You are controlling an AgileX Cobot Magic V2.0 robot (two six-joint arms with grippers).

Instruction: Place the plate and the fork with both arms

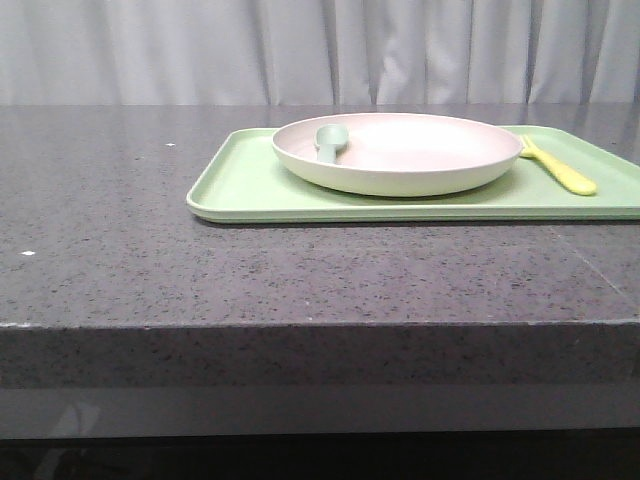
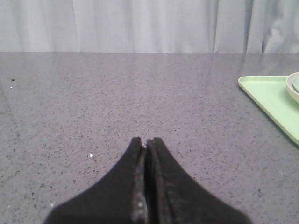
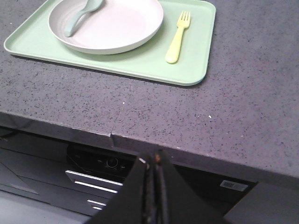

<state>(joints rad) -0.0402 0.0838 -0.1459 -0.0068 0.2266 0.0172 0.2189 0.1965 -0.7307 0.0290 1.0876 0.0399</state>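
The cream plate [image 1: 400, 152] sits on the light-green tray [image 1: 250, 190], with a grey-green spoon [image 1: 330, 140] lying in it. The pale-yellow fork [image 1: 558, 166] lies on the tray just right of the plate. In the right wrist view the plate [image 3: 112, 28], the fork [image 3: 178, 37] and the tray [image 3: 140, 63] show beyond the counter's front edge. My right gripper [image 3: 152, 159] is shut and empty, off the counter's front. My left gripper [image 2: 146, 141] is shut and empty over bare counter, left of the tray [image 2: 273, 100]. Neither gripper shows in the front view.
The dark speckled counter [image 1: 150, 250] has its front edge close to the camera [image 1: 320, 325]. A pale curtain [image 1: 320, 50] hangs behind it. Drawer fronts and a dark panel [image 3: 100, 175] lie below the counter in the right wrist view.
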